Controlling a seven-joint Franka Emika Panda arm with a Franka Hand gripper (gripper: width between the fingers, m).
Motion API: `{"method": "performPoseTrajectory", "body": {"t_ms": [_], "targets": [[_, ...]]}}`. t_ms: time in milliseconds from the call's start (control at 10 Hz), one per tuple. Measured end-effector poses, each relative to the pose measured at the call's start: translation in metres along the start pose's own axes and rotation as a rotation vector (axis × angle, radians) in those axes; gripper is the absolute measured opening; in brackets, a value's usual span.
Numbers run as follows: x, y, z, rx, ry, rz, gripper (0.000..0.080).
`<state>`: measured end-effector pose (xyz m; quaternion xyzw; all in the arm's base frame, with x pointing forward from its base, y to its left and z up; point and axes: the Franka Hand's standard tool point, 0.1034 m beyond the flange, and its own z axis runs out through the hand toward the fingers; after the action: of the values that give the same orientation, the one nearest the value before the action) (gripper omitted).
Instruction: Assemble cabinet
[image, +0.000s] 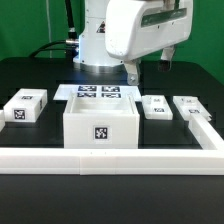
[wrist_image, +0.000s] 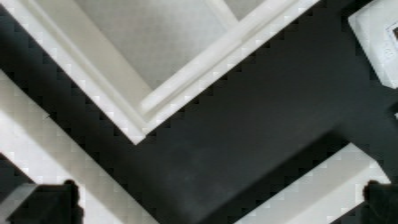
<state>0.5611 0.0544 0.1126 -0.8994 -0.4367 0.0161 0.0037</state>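
The cabinet, an open-topped white box with a tag on its near face, sits mid-counter. The pincer is released. Its two dark fingertips stand wide apart with nothing between them, hanging over what looks like the counter beside a corner of the cabinet, though the wrist view is too tight to be sure.

From here the main risk is a descent that puts a finger on the cabinet's rim instead of astride a wall. That would tip the box or push it across the smooth counter. A grasp right at the corner would also probably twist the box as the fingers meet.

A long white rail runs just in front of the cabinet; they do not touch. It leaves a narrow strip of bare counter on that side. The marker board lies just behind the cabinet. One tagged block lies on the cabinet's side toward the exterior view's left. A nearer block and a farther block lie on the opposite side, well clear.
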Motion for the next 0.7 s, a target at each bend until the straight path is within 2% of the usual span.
{"method": "performPoseTrajectory", "body": {"t_ms": [700], "targets": [[0.0000, 0.0000, 0.0001, 0.000, 0.000, 0.000, 0.0799]]}}
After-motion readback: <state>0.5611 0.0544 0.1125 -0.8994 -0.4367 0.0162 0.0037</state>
